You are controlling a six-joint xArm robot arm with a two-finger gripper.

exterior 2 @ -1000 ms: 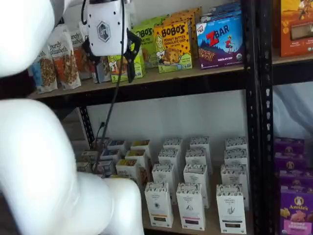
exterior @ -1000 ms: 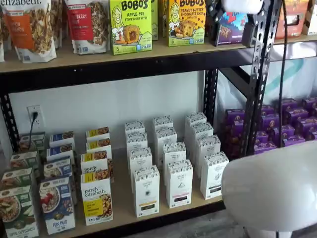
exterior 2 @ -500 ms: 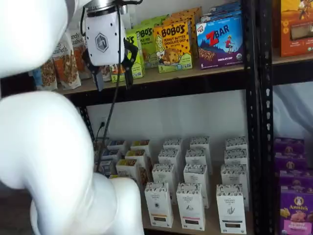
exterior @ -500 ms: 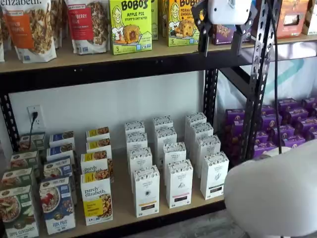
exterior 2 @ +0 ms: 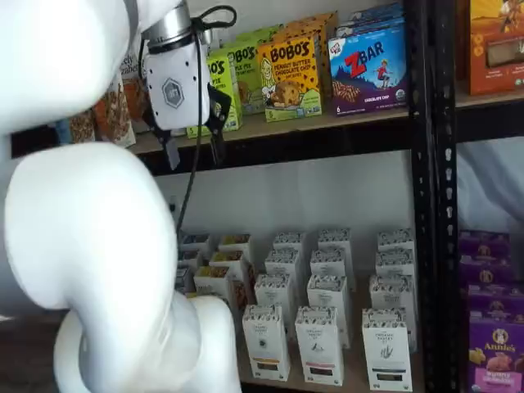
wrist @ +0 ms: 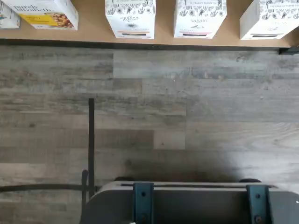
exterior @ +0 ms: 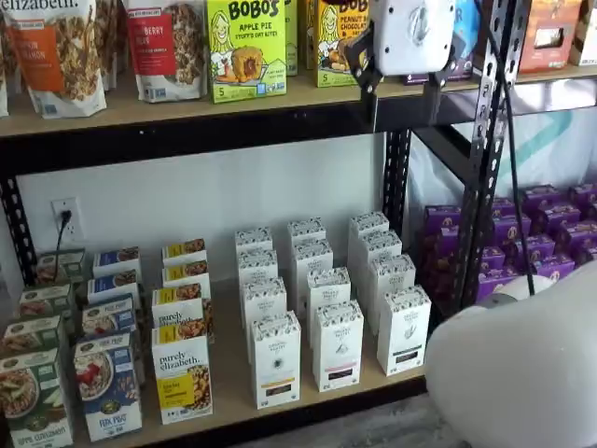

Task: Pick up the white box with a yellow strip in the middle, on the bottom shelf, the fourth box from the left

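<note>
The robot's white arm (exterior 2: pixel 90 246) blocks much of one shelf view, hiding the front corner of the bottom shelf (exterior: pixel 233 373) on the granola side, and a white arm segment (exterior: pixel 522 364) covers the floor corner below the purple boxes (exterior: pixel 550 233) in the other. In the wrist view the cartons are cut off at the frame edge, but their fronts show above the grey plank floor (wrist: pixel 187 107); a dark mount with teal brackets (wrist: pixel 187 200) fills the opposite edge. Print on the cartons is too small to read in the shelf views. The hand (exterior: pixel 403 98) hangs in front of the upper shelf (exterior: pixel 187 112), level with its black beam and well above the bottom shelf; its two black fingers (exterior: pixel 372 110) stand apart with a plain gap and nothing between them, which shows in both shelf views. The white box (exterior: pixel 276 359) stands upright at the front of the bottom shelf, just beside the granola box (exterior: pixel 182 371) and heading the nearest row of white cartons. It is a tall slim white carton with a dark speckled band around its top, a small round emblem on the front and a yellowish-tan strip low on the front. The next carton (exterior: pixel 338 345) in the front row carries a reddish strip instead.
</note>
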